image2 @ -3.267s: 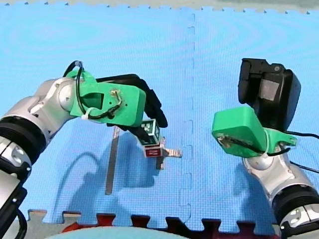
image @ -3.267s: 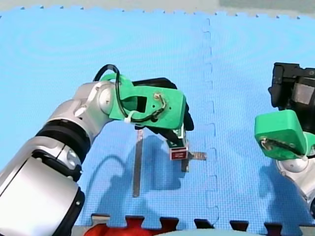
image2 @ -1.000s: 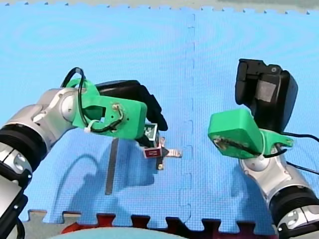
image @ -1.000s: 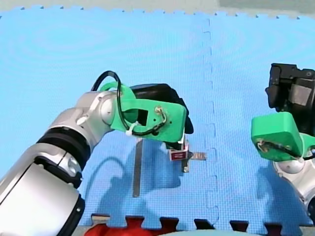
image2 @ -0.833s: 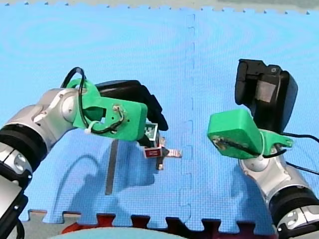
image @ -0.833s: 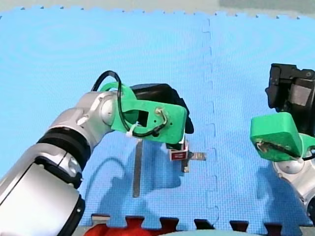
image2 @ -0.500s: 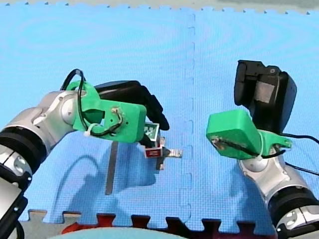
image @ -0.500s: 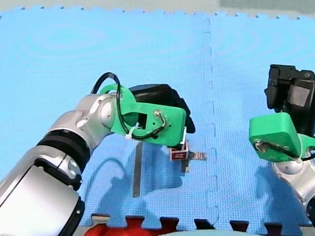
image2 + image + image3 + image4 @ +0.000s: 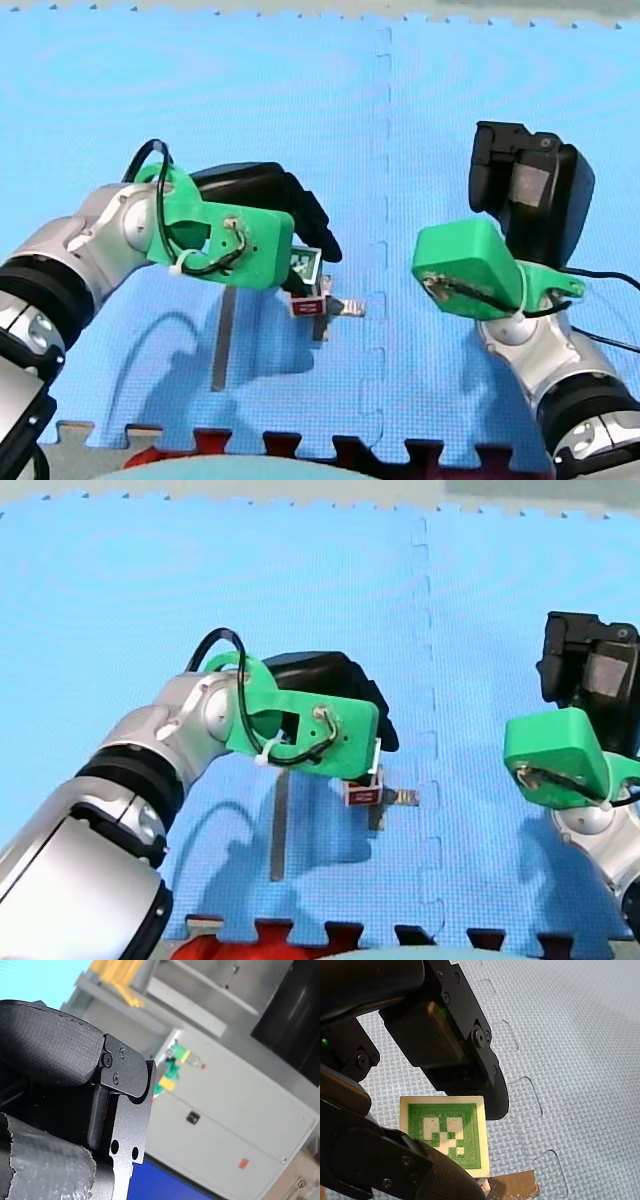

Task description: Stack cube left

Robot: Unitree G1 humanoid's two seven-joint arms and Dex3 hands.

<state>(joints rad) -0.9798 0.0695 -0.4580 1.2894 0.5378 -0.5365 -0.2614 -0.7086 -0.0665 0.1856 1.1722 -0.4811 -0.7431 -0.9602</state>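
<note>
The green cube [image 9: 445, 1132] is clamped in the left robot hand [image 9: 268, 196], pinched between dark fingers [image 9: 470, 1055] on opposite sides. Its green-and-white patterned face is turned up and away from the palm, towards the wrist camera. Its sides look equal, so no long axis can be made out. In the head views it is seen slightly tilted.

The cube is held at the fingertips, beyond the green wrist housing [image 9: 230, 240]. The red cube [image 9: 308, 306] lies just beneath those fingertips on the blue foam mat [image 9: 150, 600], directly under the green cube. Whether the two cubes touch cannot be told.

A short piece of grey tape [image 9: 347, 308] is seen on the mat beside the red cube, on the side away from the left wrist. A long grey tape strip [image 9: 225, 340] lies under the left wrist. A mat seam [image 9: 428, 680] runs between the two hands, with bare mat around it.

The right robot hand [image 9: 525, 195] is held well apart, grasping nothing, fingers not curled.
</note>
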